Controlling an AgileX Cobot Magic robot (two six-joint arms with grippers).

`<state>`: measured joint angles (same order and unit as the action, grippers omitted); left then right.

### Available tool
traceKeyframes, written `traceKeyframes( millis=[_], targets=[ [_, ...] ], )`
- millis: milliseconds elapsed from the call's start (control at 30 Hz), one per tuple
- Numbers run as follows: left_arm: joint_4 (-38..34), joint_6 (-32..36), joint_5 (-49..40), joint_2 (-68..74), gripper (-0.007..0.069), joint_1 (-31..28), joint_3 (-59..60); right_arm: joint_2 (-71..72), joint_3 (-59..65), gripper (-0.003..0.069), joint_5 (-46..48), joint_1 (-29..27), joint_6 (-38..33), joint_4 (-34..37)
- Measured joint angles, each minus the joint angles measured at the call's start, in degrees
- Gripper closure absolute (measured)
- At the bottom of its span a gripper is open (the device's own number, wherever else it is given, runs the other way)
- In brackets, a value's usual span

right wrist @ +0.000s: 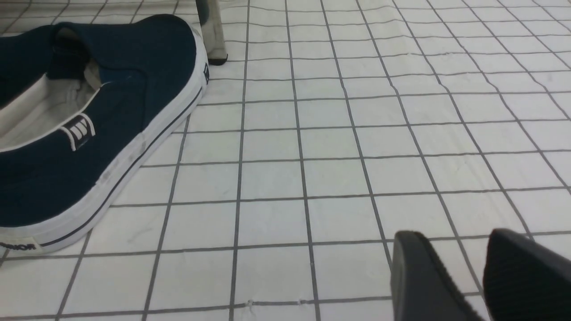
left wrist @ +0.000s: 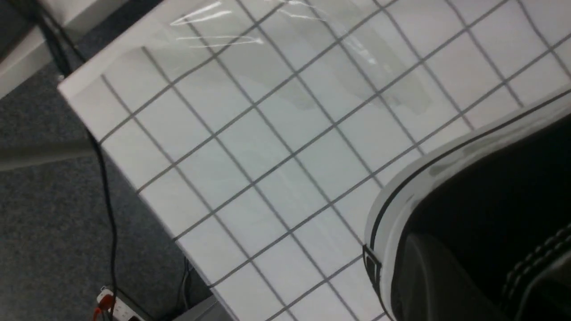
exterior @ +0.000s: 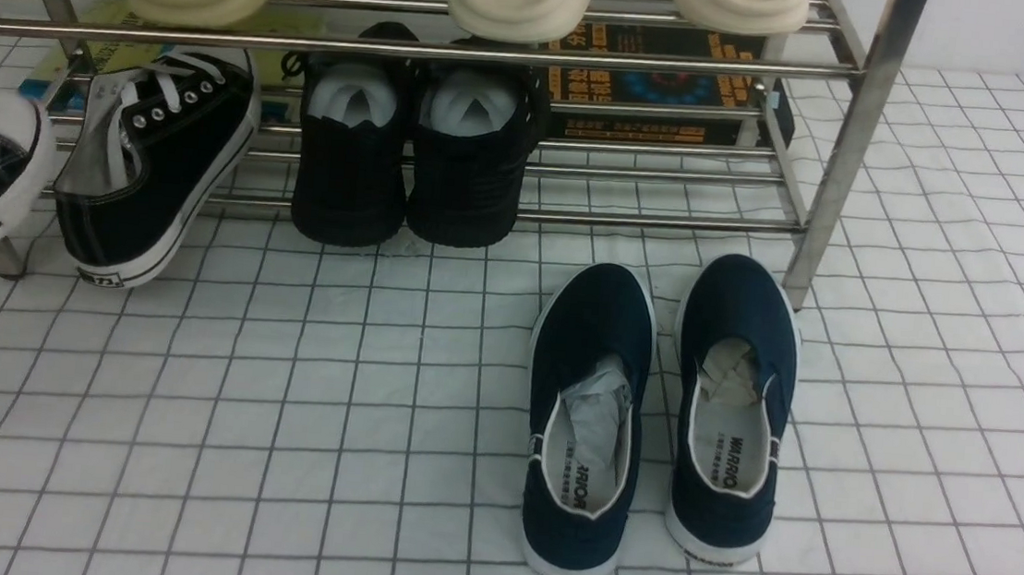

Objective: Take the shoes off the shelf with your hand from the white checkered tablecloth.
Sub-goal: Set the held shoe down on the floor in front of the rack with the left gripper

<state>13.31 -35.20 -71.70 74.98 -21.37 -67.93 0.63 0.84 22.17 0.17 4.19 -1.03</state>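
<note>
Left gripper [left wrist: 426,252] placed at black sneaker [left wrist: 482,200], grip not discernible; right gripper [right wrist: 457,234] spread. Secure hold inferred; removal from shelf [exterior: 666,219] under way.

In the front view, a plain white wall [exterior: 1016,35] is showing at two o'clock. A black box [exterior: 660,83] with orange writing is sitting at one o'clock, and something flat and yellow-green [exterior: 117,35] is lying at ten o'clock. In the left wrist view, a dark grey, speckled floor [left wrist: 53,223] is showing. A thin black wire [left wrist: 108,200] is running across it, and a white power strip [left wrist: 127,310] is lying there with a red-orange plug [left wrist: 105,303]. Bright streaks of light [left wrist: 200,14] are shining nearby.
</note>
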Motion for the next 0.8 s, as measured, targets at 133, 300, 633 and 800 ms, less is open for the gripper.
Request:
traceKeyframes(
  millis=[133, 300, 633, 800],
  targets=[
    [-2.15, -1.03, 0.00, -1.89, 0.0559, -0.05, 6.73, 0.00, 0.00, 0.0420, 0.00, 0.00, 0.00, 0.00],
    [-5.61, -2.37, 1.01, -2.00, 0.0572, -0.05, 12.97, 0.00, 0.00, 0.0420, 0.00, 0.00, 0.00, 0.00],
    [-5.91, -6.56, 0.36, -2.41, 0.0574, -0.05, 16.40, 0.00, 0.00, 0.0420, 0.00, 0.00, 0.00, 0.00],
    [-6.28, -8.31, 1.14, -2.43, 0.0574, -0.05, 16.40, 0.00, 0.00, 0.0420, 0.00, 0.00, 0.00, 0.00]
  ],
)
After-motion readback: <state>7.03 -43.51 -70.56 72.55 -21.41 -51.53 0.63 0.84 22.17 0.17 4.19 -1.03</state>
